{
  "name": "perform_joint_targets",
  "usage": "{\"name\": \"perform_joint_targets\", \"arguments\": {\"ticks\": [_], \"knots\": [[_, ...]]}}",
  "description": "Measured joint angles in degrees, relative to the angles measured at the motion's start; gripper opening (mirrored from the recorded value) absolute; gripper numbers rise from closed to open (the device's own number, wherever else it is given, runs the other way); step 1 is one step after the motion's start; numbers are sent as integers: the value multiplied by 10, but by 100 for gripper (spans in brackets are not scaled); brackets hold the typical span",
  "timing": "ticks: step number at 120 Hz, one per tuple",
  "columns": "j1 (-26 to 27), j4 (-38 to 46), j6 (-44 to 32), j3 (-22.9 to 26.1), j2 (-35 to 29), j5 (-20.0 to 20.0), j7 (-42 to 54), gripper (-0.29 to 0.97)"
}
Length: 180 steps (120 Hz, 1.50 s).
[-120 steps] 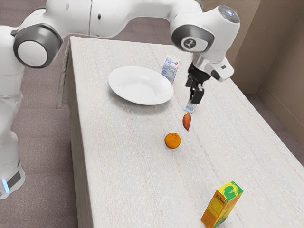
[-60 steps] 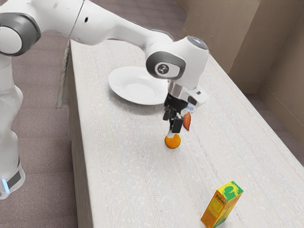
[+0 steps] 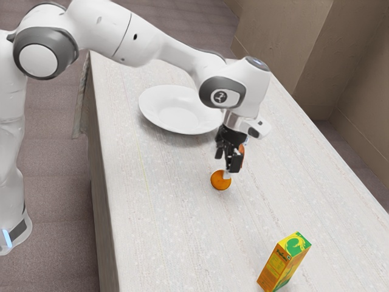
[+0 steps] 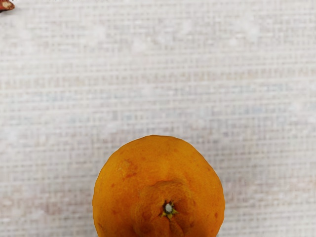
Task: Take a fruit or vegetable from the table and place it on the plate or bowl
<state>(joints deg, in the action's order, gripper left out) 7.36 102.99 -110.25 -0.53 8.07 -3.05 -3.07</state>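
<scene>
Wrist view puts the orange [image 4: 159, 190] straight under the hand, stem end up, resting on the pale table [image 4: 197, 74] and not lifted. From the side, the gripper [image 3: 228, 166] hangs just above that orange [image 3: 221, 180] with its two black fingers apart and nothing held between them, so I judge the step in hand to be the descent for the grasp. To do it well, the hand should go straight down with the fruit centred in the gap, so that both fingers pass its widest part before they close. If one finger lands first, a round fruit like this is likely to roll away across the table [image 3: 158, 231]. A firm but gentle close at mid-height should hold it, and a short straight lift should clear the surface before any sideways travel. Just beyond the gripper lies a small reddish-brown vegetable [image 3: 242, 148], close enough that a wide finger could nudge it, and its tip shows in the hand camera [image 4: 5, 5] well off from the orange. Farther back, toward the exterior view's left, the white plate [image 3: 159, 115] waits with nothing on it, a short carry away. A yellow juice carton [image 3: 283, 261] stands well apart, out of the path
</scene>
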Motion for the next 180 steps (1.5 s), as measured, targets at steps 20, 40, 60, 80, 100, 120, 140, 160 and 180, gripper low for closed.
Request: {"name": "perform_joint_targets", "arguments": {"ticks": [20,40,60,80,100,120,140,160,180], "knots": [[-8,0,-4,6,5,-14,8,68],[-15,1,-8,12,16,-27,15,68],[-20,2,-12,12,30,-39,22,68],[-20,3,-16,16,38,-50,29,68],[-21,3,-18,15,42,-55,34,57],[-21,3,-19,11,43,-59,36,34],[-15,3,-18,9,12,-50,33,30],[-1,2,20,-5,-91,6,25,31],[-3,-52,94,-76,-118,66,28,30]]}}
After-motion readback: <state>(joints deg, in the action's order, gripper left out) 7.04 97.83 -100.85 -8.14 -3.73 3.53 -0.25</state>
